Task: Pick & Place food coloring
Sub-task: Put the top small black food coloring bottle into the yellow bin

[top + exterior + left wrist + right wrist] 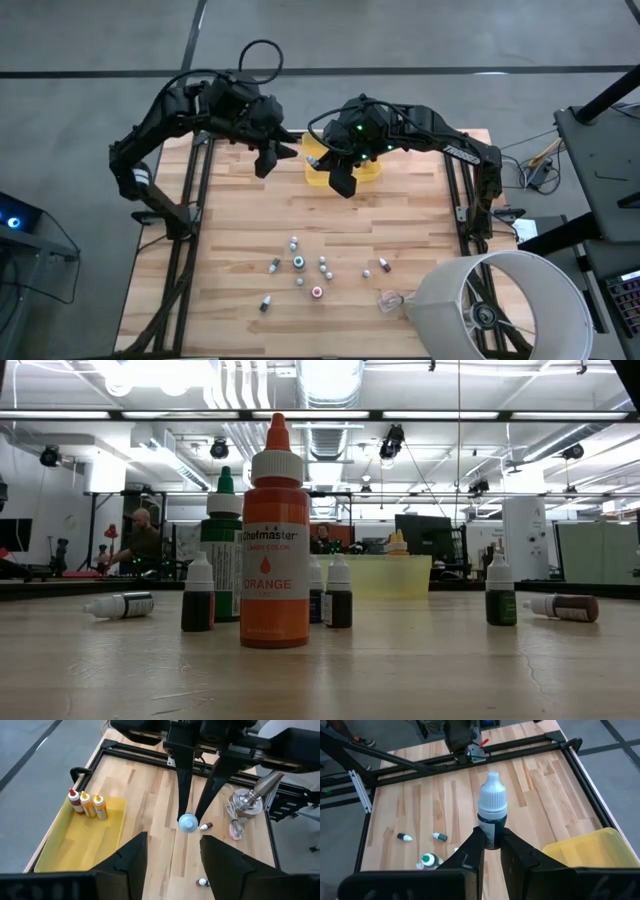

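Right hand [490, 851] clamped on white-capped bottle [492, 810] beside yellow tray [587, 851]; left hand [170, 852] apart nearby.

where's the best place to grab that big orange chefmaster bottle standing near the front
Grip the orange bottle across its straight labelled body, below the white collar, coming down from above with the fingers either side. It stands upright, and the tapered nozzle on top is too thin and slanted to hold well. Small bottles stand close on both sides, so a sideways approach would likely knock them.
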Controlling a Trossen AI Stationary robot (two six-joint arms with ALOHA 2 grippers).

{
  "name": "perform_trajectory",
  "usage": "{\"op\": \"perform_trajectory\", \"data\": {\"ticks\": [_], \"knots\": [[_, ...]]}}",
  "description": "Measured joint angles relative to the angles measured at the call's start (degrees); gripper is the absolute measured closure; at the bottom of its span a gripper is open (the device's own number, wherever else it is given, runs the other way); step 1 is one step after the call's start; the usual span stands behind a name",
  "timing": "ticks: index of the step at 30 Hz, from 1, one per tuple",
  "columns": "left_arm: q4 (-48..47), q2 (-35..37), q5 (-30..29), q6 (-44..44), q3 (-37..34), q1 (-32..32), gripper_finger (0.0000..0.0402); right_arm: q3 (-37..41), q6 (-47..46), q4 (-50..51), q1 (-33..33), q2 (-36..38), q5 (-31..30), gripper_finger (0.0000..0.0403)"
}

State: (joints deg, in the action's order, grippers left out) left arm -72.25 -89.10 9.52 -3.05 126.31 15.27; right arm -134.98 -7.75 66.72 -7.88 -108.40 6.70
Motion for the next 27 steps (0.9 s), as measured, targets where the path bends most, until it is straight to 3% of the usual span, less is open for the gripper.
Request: {"op": "perform_trajectory", "data": {"ticks": [6, 13, 27], "knots": [[-3.1, -3.2, 2.3, 0.9, 4.0, 0.0, 0.0246, 0.0, 0.9, 0.5, 0.0, 0.0, 1.5, 0.0364], [-4.5, -5.1, 7.8, 2.0, 3.8, -0.1, 0.0246, 0.0, 1.8, 0.6, 0.0, 0.0, 2.5, 0.0364], [-3.7, -5.3, 8.0, 3.9, 3.7, -0.3, 0.0246, 0.0, 3.5, 1.7, 0.0, -0.1, 5.4, 0.0364]]}}
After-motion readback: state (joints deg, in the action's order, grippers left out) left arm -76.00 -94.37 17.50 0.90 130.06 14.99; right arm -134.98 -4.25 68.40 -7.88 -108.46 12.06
